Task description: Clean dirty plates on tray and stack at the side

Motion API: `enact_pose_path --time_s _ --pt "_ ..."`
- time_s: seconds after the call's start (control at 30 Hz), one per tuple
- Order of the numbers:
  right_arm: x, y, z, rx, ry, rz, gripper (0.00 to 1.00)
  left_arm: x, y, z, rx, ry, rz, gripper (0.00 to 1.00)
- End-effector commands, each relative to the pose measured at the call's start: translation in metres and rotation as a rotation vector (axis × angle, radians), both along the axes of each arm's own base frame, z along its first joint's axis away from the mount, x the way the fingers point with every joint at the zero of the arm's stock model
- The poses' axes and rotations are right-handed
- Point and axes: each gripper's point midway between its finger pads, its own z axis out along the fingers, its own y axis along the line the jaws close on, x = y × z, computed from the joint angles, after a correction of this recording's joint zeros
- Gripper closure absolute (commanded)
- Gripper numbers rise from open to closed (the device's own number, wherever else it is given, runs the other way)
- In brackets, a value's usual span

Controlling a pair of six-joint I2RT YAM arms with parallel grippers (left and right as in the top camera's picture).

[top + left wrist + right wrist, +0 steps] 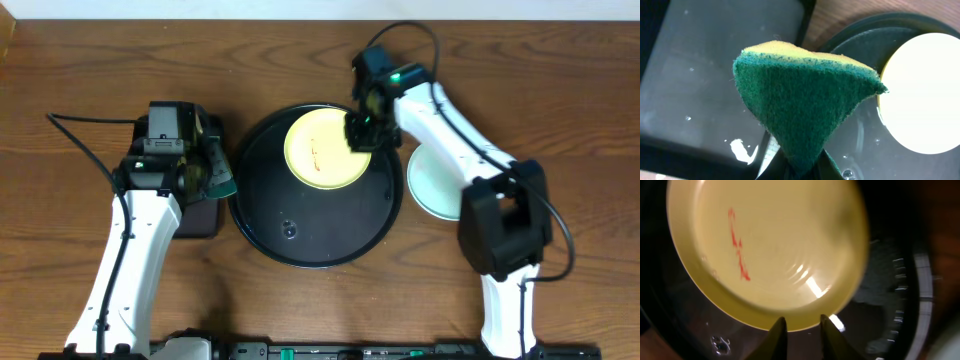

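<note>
Overhead showed the right gripper (361,134), jaws apart, at the yellow plate (320,150)'s right rim; the left gripper (210,166), farther off, clamped a sponge (805,105).

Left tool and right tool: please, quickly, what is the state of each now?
Left tool: closed, holding the green-and-yellow sponge.
Right tool: open a little, empty, at the rim of the pale yellow plate.
</note>
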Motion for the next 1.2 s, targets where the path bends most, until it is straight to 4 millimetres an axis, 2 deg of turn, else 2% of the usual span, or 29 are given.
enact_pose_path --time_s 0.0,0.37,0.57,0.7,0.83,0.9,1.17 --pt "0.016 -0.023 0.009 -0.039 -0.04 -0.091 0.79 0.008 -0.004 0.008 0.011 -0.037 -0.007 0.92" --pt "0.01 -0.025 -0.046 -0.109 0.051 -0.081 0.83 0.015 -0.013 0.012 0.008 -0.074 -0.032 0.92" --pt "0.008 -0.025 -0.066 -0.127 0.082 -0.077 0.86 0.015 -0.013 0.012 0.008 -0.074 -0.032 0.92" --pt "0.005 -0.018 -0.068 -0.128 0.078 -0.05 0.93 0.015 -0.013 0.012 0.008 -0.074 -0.032 0.92" --pt "-0.004 0.0 -0.068 -0.129 0.07 0.007 0.99 0.016 -0.013 0.012 0.008 -0.073 -0.031 0.92" --pt "-0.011 0.009 -0.069 -0.132 0.069 0.039 0.99 0.016 -0.013 0.009 0.008 -0.065 -0.031 0.92" --pt "-0.035 0.039 -0.07 -0.155 0.067 0.131 0.99 0.013 -0.018 -0.02 -0.011 0.039 -0.046 0.92"
